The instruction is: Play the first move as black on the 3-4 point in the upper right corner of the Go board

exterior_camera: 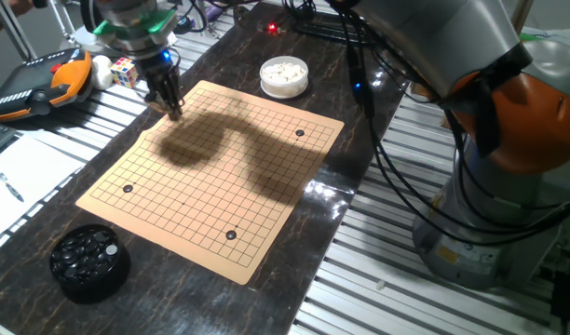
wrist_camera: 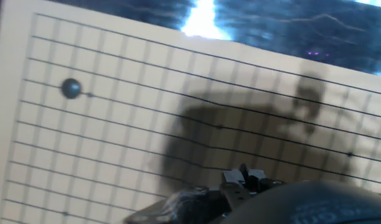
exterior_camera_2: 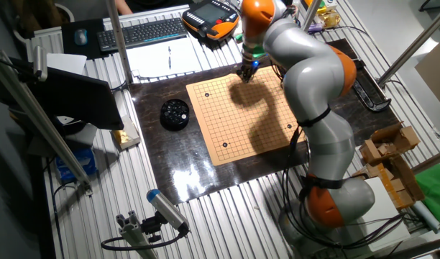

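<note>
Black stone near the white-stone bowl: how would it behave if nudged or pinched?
The black stone looks small, rounded and glossy, so it probably slips in a pinch. Lying flat on the smooth board, it would likely slide, not roll.

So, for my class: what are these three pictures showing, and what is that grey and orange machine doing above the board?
It is a robot arm with a two-finger tool at its end. Two pictures come from fixed cameras on different sides of the table; the blurred third comes from a camera on the hand, looking down at the grid. On the dark mat lies a Go board with three black stones on it. A bowl of white stones and a bowl of black stones sit beside it. The tool hangs low over one corner; whether it holds a stone cannot be seen.
</note>
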Robot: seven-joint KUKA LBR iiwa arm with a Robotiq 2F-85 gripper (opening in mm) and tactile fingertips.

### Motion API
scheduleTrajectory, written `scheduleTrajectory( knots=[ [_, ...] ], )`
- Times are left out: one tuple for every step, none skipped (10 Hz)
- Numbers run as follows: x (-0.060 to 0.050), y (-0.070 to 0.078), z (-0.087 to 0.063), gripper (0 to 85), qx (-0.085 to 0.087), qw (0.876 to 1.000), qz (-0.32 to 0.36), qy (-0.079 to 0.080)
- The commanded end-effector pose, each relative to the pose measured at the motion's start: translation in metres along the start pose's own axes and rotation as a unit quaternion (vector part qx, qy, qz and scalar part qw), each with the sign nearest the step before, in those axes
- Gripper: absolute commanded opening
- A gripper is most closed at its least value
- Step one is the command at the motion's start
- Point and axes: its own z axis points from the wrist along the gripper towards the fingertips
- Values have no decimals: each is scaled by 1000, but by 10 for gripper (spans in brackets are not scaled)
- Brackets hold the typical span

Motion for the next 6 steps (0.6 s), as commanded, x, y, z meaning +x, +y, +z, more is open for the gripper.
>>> scheduleTrajectory(
  knots=[
    [1,-16,0,17,1,1000,-2,0],
    [-1,-29,-1,17,-3,1000,-8,2],
    [-2,-41,1,13,-5,1000,-13,2],
    [-1,-51,3,13,-3,1000,-6,-1],
    [2,-57,6,13,-10,1000,6,-1],
    [5,-62,7,13,-4,1000,7,-1]
  ],
)
